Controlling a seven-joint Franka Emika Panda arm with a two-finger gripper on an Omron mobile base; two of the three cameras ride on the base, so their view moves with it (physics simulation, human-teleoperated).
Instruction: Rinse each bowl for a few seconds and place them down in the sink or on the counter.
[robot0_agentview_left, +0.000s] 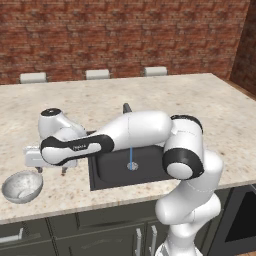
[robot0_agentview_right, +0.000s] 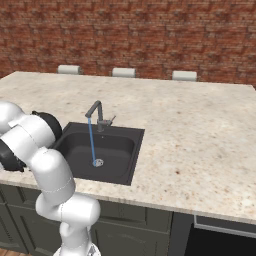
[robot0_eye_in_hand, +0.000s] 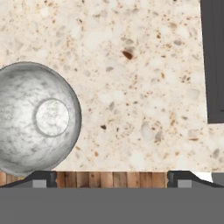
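A mottled grey-white bowl (robot0_agentview_left: 22, 186) sits upright on the beige speckled counter (robot0_agentview_left: 200, 110), near its front edge and left of the black sink (robot0_agentview_left: 107, 175). My gripper (robot0_agentview_left: 51, 171) hangs open just above the counter, between the bowl and the sink, up and to the right of the bowl. In the hand view the bowl (robot0_eye_in_hand: 37, 118) lies at the left, outside the open gripper (robot0_eye_in_hand: 111, 179), whose fingertips (robot0_eye_in_hand: 43, 178) have nothing between them. A thin blue stream of water (robot0_agentview_right: 91, 140) runs from the dark faucet (robot0_agentview_right: 97, 112) into the sink (robot0_agentview_right: 75, 145).
The sink's edge (robot0_eye_in_hand: 214, 61) shows at the hand view's upper right, and wooden floor (robot0_eye_in_hand: 111, 178) past the counter's front edge. Three white stool tops (robot0_agentview_left: 97, 74) stand behind the counter before a brick wall. Dark cabinets (robot0_agentview_left: 100, 235) are below.
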